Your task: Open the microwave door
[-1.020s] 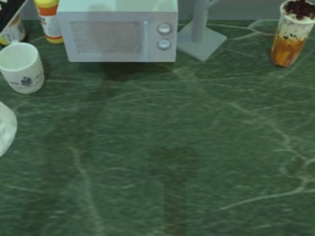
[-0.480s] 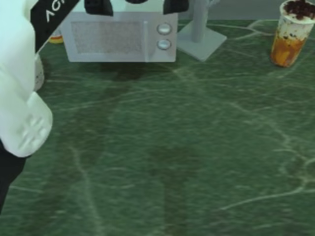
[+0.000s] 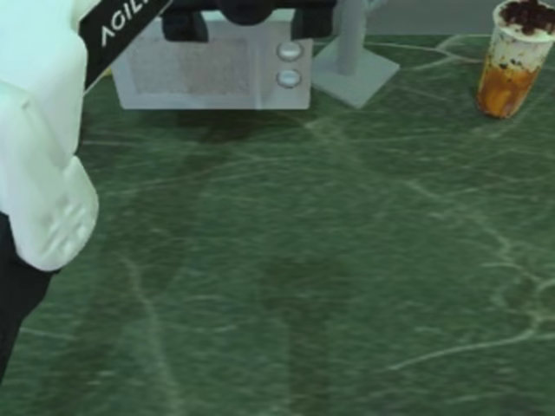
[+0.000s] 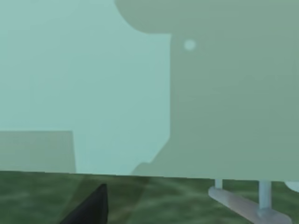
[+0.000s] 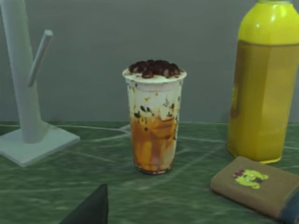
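Note:
The pale grey-white microwave (image 3: 217, 74) stands at the back left of the table, its two silver knobs (image 3: 289, 65) on the right of its front. The microwave door (image 3: 186, 68) with its speckled mesh window lies flat and closed. My left arm (image 3: 39, 156) reaches up the table's left side. Its left gripper (image 3: 249, 24) hangs over the microwave's top front edge, black fingers (image 3: 185, 24) spread wide, holding nothing. In the left wrist view the microwave's pale surface (image 4: 93, 84) fills the picture, and the slim handle (image 4: 243, 205) juts out below. Of my right gripper only one dark finger (image 5: 93, 210) shows.
A white rack on a square base (image 3: 351, 65) stands just right of the microwave. A drink cup with dark topping (image 3: 512, 61) is at the back right. The right wrist view also shows a yellow bottle (image 5: 264, 84) and a brown pad (image 5: 254, 184).
At first only the edge of my left arm was in the top view. My left arm has come in from the left, and its gripper has slid right and slightly forward over the microwave's top.

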Robot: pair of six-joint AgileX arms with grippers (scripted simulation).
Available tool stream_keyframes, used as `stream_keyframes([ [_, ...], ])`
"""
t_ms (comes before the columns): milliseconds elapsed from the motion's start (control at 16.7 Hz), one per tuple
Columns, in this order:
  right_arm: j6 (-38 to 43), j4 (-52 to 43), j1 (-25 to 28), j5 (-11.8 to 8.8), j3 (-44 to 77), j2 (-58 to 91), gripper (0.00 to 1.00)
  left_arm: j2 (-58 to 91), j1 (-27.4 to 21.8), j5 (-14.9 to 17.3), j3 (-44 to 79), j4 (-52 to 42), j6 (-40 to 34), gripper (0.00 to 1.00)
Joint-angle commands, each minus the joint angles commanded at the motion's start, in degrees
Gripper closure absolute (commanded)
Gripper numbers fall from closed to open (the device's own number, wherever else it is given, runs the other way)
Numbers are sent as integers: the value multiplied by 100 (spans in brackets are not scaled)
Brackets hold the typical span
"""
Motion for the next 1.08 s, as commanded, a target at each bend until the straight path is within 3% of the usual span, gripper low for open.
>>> stream_keyframes([
  [420,0,0,0,0,0,0,0,161,82,39,-270,450,75,0],
  [1080,0,0,0,0,0,0,0,161,82,39,-270,450,75,83],
])
